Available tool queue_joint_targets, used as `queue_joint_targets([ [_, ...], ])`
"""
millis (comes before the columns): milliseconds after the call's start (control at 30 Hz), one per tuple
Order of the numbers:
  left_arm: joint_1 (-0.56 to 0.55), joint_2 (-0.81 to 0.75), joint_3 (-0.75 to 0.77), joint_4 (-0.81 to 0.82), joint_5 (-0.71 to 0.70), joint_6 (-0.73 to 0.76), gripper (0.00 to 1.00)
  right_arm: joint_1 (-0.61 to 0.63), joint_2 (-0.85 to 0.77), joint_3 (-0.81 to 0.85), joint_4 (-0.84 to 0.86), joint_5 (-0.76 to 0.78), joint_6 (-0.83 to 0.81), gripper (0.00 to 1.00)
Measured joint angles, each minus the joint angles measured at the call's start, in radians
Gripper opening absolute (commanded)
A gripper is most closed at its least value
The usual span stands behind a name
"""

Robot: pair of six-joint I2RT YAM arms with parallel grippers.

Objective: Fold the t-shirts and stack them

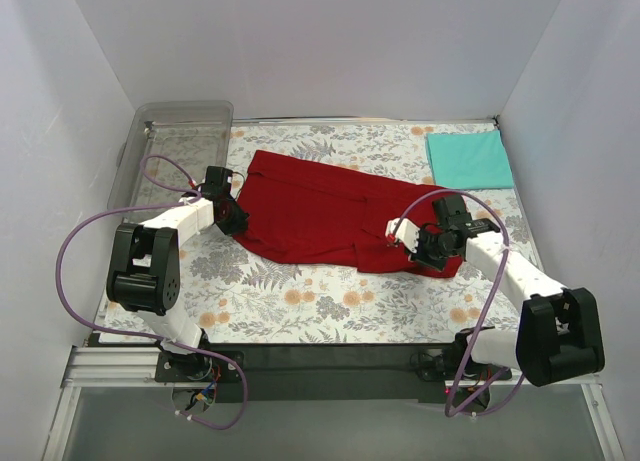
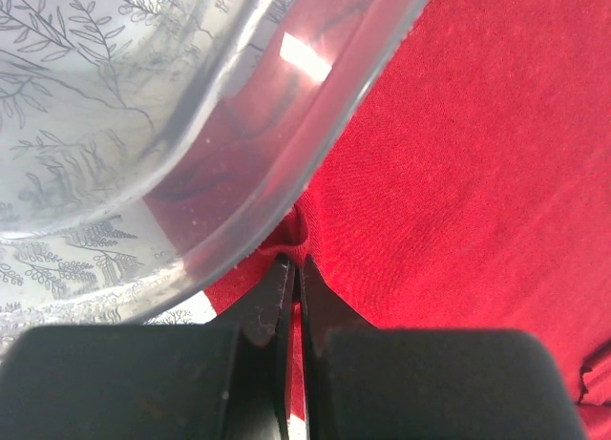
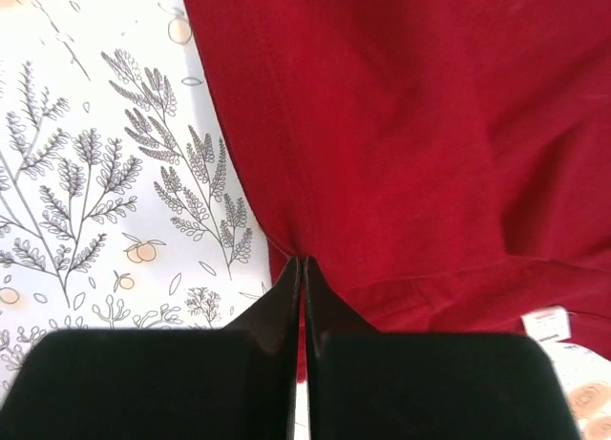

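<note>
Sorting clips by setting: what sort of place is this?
Likely a robotics lab test cell: plain white panel walls box in a floral-patterned table, with an aluminium mounting rail at its near edge.

Cut off at top/right frame edges beyond right gripper (image 3: 302, 261): red shirt (image 3: 401, 125). Right of tips: tag (image 3: 546, 324), print too small to read. Ahead-left of left gripper (image 2: 294, 261): red shirt blurred thru clear bin (image 2: 115, 125) wall. Bin cropped top/left.

We see bright, even light from above and only soft, faint shadows. Glare streaks the clear bin (image 2: 304, 58); the red shirt (image 3: 382, 125) looks sharp up close.
</note>
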Motion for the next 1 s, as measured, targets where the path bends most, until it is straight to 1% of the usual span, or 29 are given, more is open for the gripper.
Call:
queue_joint_targets([
  [233, 0.0, -0.007, 0.002, -0.001, 0.0, 0.004, 0.0, -0.016, -0.034, 0.098, -0.061, -0.067, 0.014, 0.01],
  [367, 0.0, -0.036, 0.015, -0.01, 0.001, 0.008, 0.0, -0.047, -0.049, 0.167, -0.091, -0.098, 0.045, 0.01],
  [600, 0.002, -0.088, 0.121, -0.007, 0.001, 0.008, 0.0, -0.112, -0.071, 0.258, -0.096, -0.122, 0.095, 0.01],
  [800, 0.013, -0.08, 0.19, -0.01, 0.0, 0.007, 0.0, -0.167, -0.083, 0.297, -0.098, -0.141, 0.126, 0.01],
  [1000, 0.029, -0.014, 0.242, -0.013, -0.002, 0.007, 0.0, -0.238, -0.09, 0.339, -0.1, -0.16, 0.145, 0.01],
])
